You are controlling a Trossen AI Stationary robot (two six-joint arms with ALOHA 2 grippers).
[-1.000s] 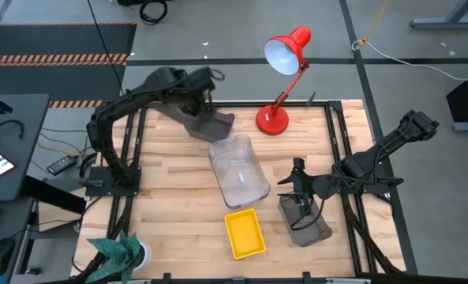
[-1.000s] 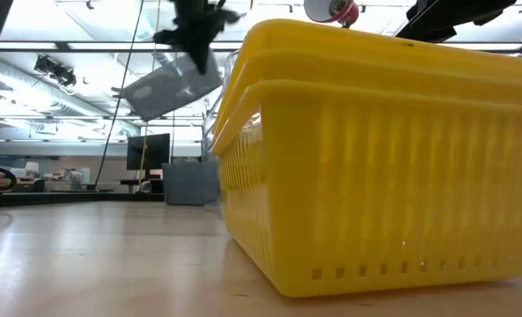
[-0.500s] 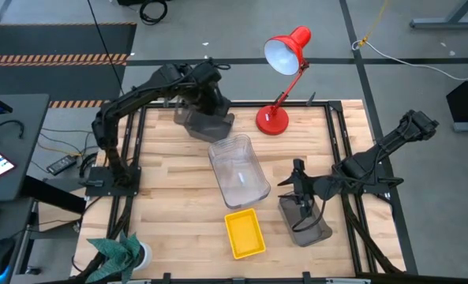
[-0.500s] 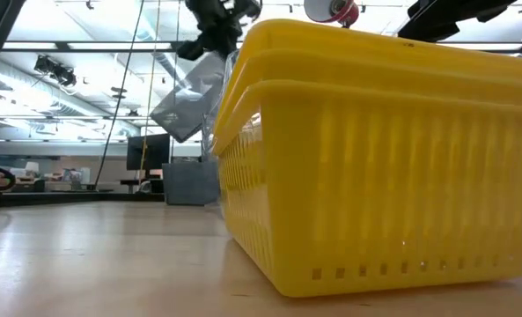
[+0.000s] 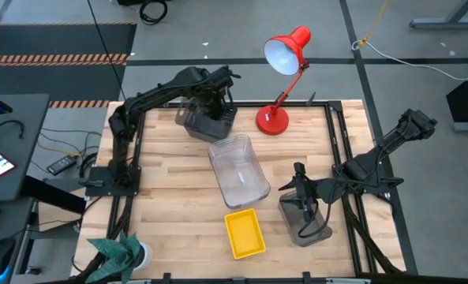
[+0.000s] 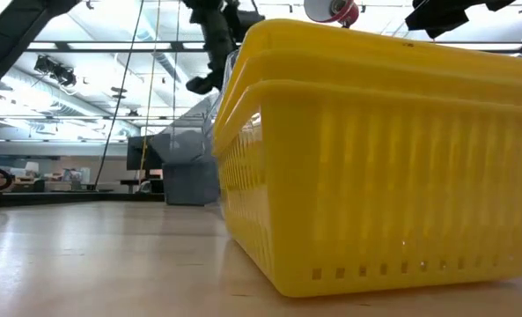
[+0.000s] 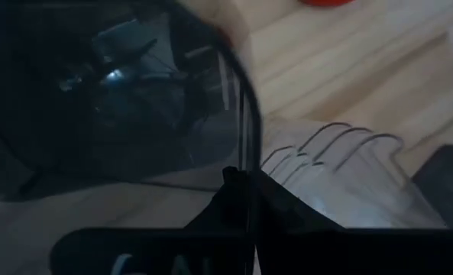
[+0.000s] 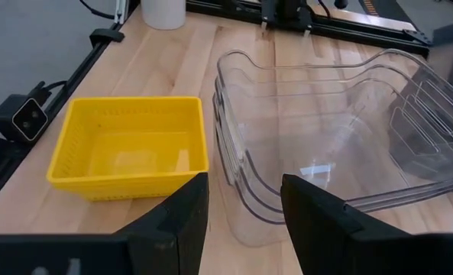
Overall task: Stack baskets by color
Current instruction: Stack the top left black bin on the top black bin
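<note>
The left claw [image 5: 210, 106], clamped on the rim of a dark smoky grey plastic basket [image 5: 204, 120], has swung that basket from a raised, tilted carry down toward the far edge of the wooden table [image 5: 170, 197], just beside the base of the red desk lamp [image 5: 271, 120]. A second ago the basket hung higher and farther toward the left arm's side; now it sits lower and closer to level, near the clear stack. In the left wrist view the grey wall [image 7: 111, 92] fills most of the frame, with the closed fingertips [image 7: 245, 202] pinching its edge.

This looks like the grey basket being brought round for stacking on another just beneath it at the far edge, though a third grey basket [image 5: 306, 221] lies well apart, on the right arm's side, so that pile is not yet made.

The right claw [image 5: 303, 207] hovers over that third grey basket with its fingers [image 8: 169, 221] part open and holding nothing. The nested clear transparent baskets [image 5: 238, 170] rest mid-table between the two arms, and the stacked bright yellow baskets [image 5: 244, 233] sit near the front edge, both colours seemingly done.
</note>
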